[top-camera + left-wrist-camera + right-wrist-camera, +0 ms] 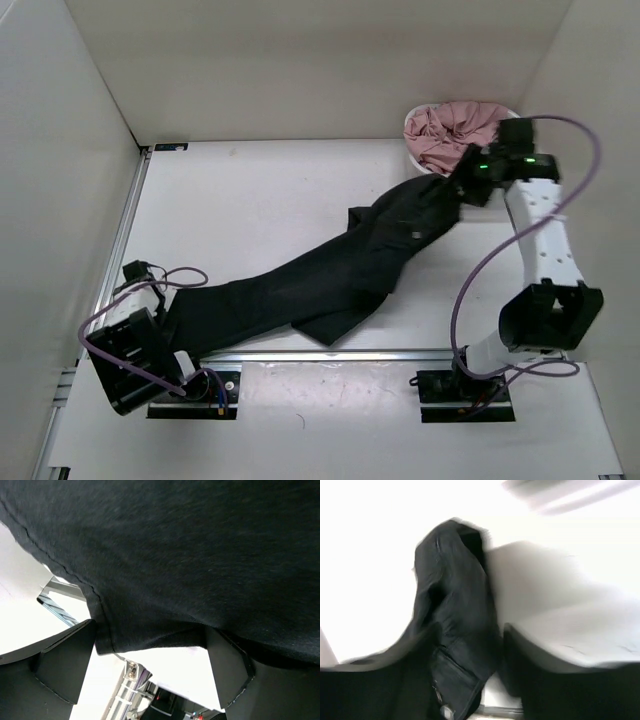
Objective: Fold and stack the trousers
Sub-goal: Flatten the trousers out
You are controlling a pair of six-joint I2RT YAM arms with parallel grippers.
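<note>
A: Now, your left gripper (150,635) stands spread, the hem of the trousers (330,275) lying between its jaws.
B: And your right gripper (465,188) is opening to let go of their other end, cloth trailing out ahead of those jaws.

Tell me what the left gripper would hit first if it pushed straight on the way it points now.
The trousers. Their black fabric fills the view just ahead of the left gripper, the hem reaching in between its open jaws. Exact depth is unclear.
</note>
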